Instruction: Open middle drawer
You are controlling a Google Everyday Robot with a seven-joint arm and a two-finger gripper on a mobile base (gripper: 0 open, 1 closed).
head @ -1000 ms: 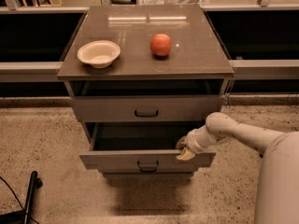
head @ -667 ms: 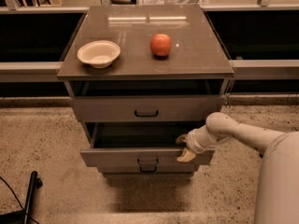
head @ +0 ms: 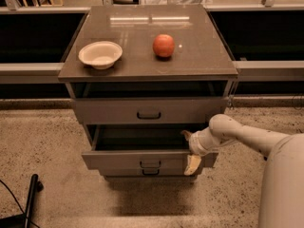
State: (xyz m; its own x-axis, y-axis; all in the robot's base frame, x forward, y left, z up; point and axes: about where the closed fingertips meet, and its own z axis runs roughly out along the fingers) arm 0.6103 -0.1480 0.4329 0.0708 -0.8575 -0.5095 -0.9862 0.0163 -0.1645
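Arm (head: 247,137) reaches in low from right, wrist bent down | pincer (head: 188,150) at right end of middle drawer (head: 118,159), open astride its front panel, one finger inside, one outside | drawer stands pulled out, under tabletop (head: 209,65).

We see a cream round bowl (head: 100,54) near the front left corner of the glossy grey-brown surface (head: 204,56). A red-orange round fruit (head: 163,45) sits well apart from it, near the middle. The end effector (head: 189,151) hangs below the front right corner.
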